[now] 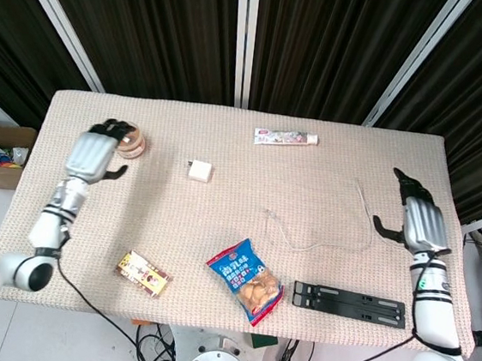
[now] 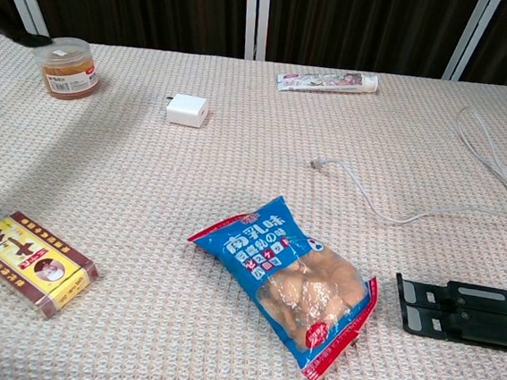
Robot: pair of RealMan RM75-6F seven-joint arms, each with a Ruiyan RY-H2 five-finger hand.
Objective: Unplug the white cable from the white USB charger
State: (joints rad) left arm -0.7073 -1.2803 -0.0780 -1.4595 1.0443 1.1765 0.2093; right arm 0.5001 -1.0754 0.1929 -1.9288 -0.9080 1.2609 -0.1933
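Note:
The white USB charger lies alone on the table mat, with nothing plugged into it. The white cable lies apart to its right, its plug end free on the mat. My left hand hovers far left near the jar, fingers apart, holding nothing; only its fingertips show at the top left corner of the chest view. My right hand is over the table's right edge, open and empty.
A jar stands at the back left and a toothpaste tube lies at the back. A blue snack bag, a small yellow-red box and a black flat stand lie along the front.

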